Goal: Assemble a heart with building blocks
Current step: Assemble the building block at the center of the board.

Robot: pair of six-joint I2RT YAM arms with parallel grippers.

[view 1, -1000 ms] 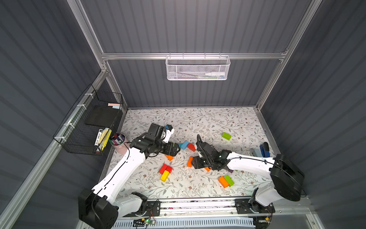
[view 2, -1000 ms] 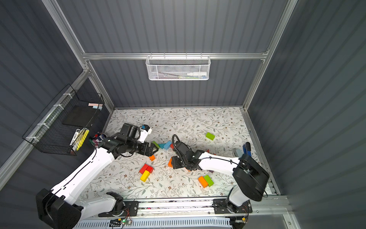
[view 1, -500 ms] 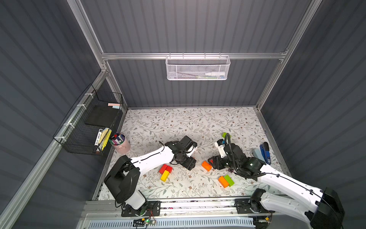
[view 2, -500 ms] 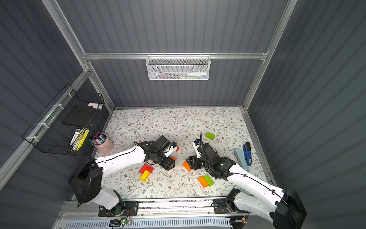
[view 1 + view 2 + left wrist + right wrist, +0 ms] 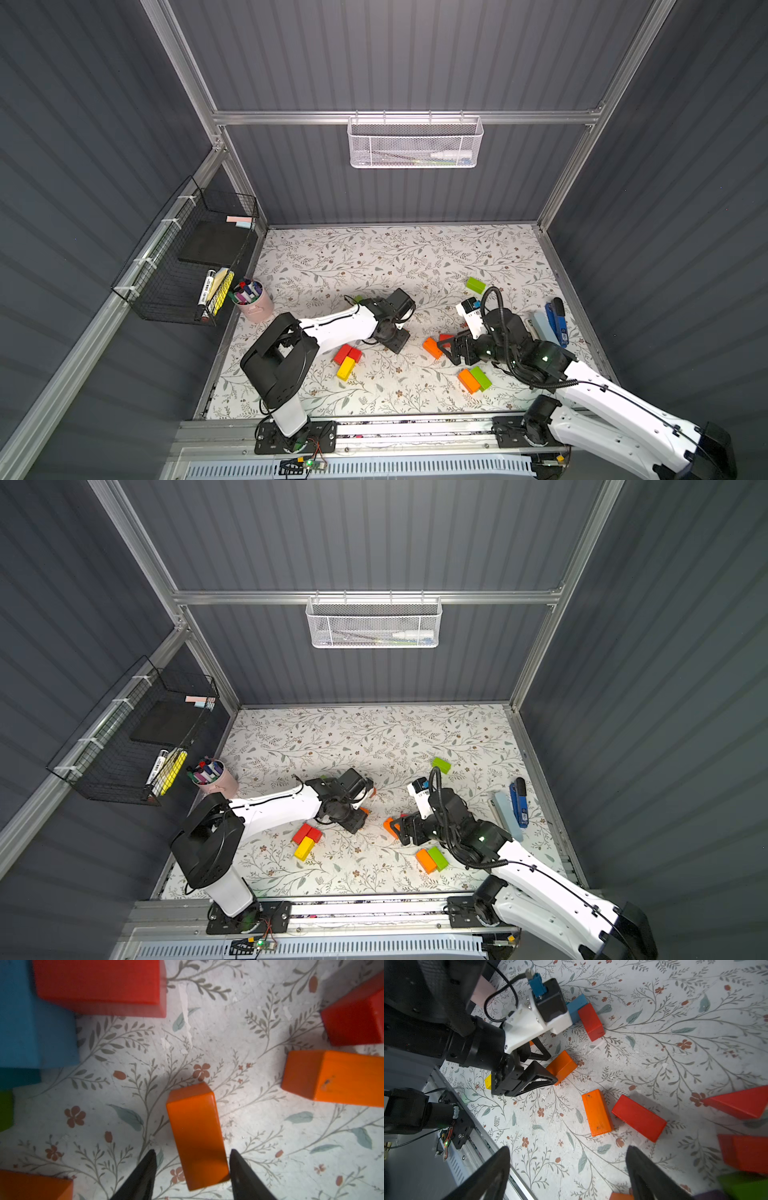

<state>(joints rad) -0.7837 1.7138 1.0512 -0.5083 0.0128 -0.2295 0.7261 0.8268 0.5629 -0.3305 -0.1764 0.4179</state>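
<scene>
Building blocks lie scattered on the floral mat. My left gripper (image 5: 192, 1150) is low over a small orange brick (image 5: 195, 1132), open, with a finger on either side of it. One finger is at the brick's edge and a gap shows beside the other; the right wrist view shows the same orange brick (image 5: 561, 1066). My right gripper (image 5: 568, 1147) is open wide with only mat between its fingers. Just beyond it lie an orange brick (image 5: 597, 1112) and a red brick (image 5: 638, 1118). In a top view the right gripper (image 5: 451, 349) sits beside that orange brick (image 5: 432, 348).
Two red bricks (image 5: 348, 353) and a yellow one (image 5: 345, 368) lie front left, and an orange-green pair (image 5: 473, 379) front right. A green brick (image 5: 475, 285) lies further back. A pink marker cup (image 5: 253, 297) and a blue stapler (image 5: 557, 322) stand at the sides. The front rail (image 5: 395, 428) borders the mat.
My left gripper has come from the left to the middle, down over the small orange brick, its jaws narrowing. My right gripper has drawn back to the right and opened wider.
</scene>
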